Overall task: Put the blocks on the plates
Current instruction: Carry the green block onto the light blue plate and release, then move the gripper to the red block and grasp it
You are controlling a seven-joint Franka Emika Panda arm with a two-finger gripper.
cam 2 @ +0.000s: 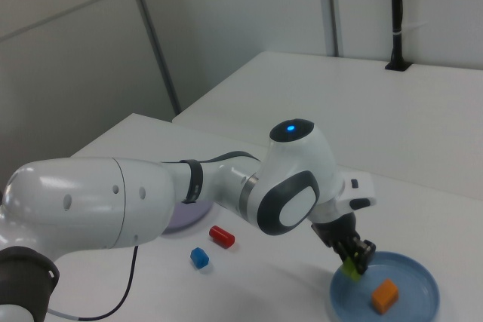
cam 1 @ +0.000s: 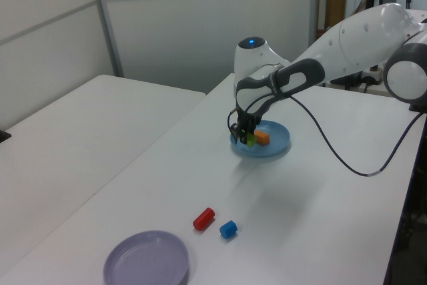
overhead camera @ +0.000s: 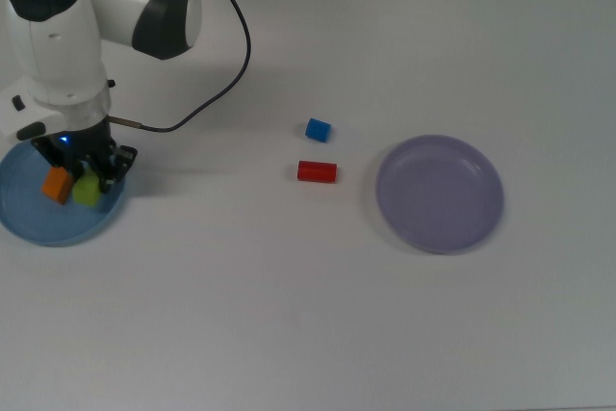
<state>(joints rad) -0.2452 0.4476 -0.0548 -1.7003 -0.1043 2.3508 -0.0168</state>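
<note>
My gripper point(overhead camera: 93, 177) is shut on the green block point(overhead camera: 87, 191), held low over the light blue plate point(overhead camera: 43, 228) at the top view's left. The orange block point(overhead camera: 58, 183) lies on that plate right beside the green one. In the left view the gripper point(cam 1: 247, 135) holds the green block point(cam 1: 250, 141) at the blue plate's point(cam 1: 279, 146) near edge, next to the orange block point(cam 1: 261, 137). The red block point(overhead camera: 317, 171) and blue cube point(overhead camera: 318, 129) lie on the table mid-scene. The lavender plate point(overhead camera: 439, 193) holds nothing.
The arm's black cable point(overhead camera: 231, 74) trails across the white table point(overhead camera: 289, 315) behind the gripper. In the right view the arm's bulk point(cam 2: 113, 201) covers part of the lavender plate point(cam 2: 187, 218); the red block point(cam 2: 221, 237) and blue cube point(cam 2: 199, 257) sit in front of it.
</note>
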